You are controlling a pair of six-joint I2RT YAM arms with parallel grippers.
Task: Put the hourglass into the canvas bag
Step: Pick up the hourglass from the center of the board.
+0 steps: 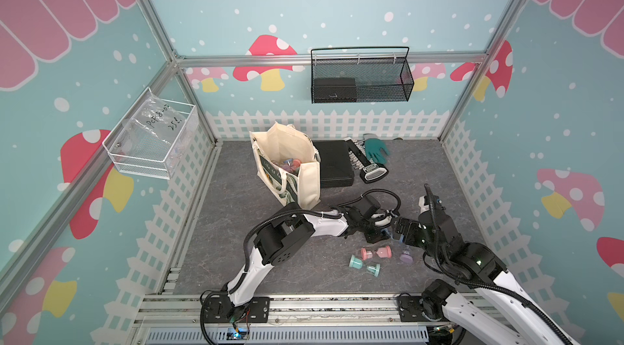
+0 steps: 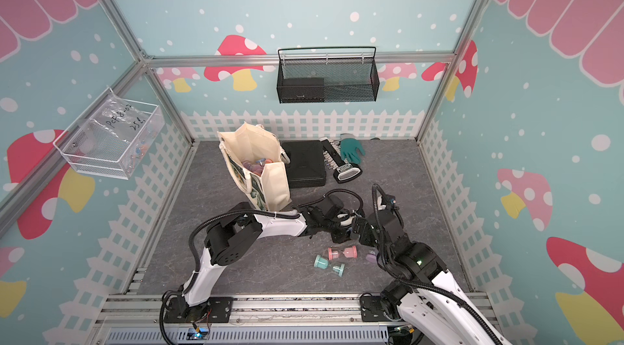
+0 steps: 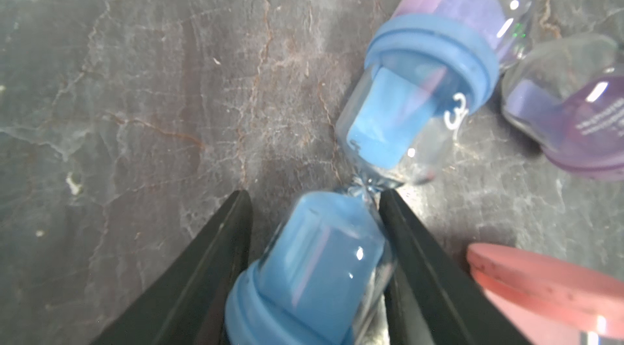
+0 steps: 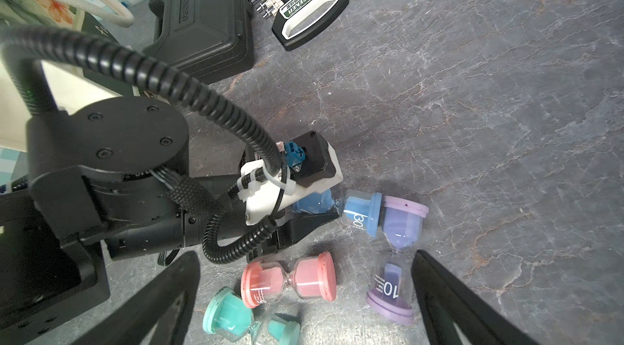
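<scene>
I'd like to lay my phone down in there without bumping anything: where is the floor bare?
Bare floor lies between the canvas bag, the side fence and the left arm. A second patch runs past the glove, along the opposite fence. Crowded: the hourglasses, where the right arm meets the left, and the back row of bag, black case and glove.

This is a robot test cell in a lab: aluminium framing (image 1: 216, 61) carries walls (image 1: 337, 22) printed with mushrooms and a picket fence. A left arm (image 1: 329, 221) and a right arm (image 1: 472, 259) are bolted to a slotted rail (image 1: 337, 308) at its front.
</scene>
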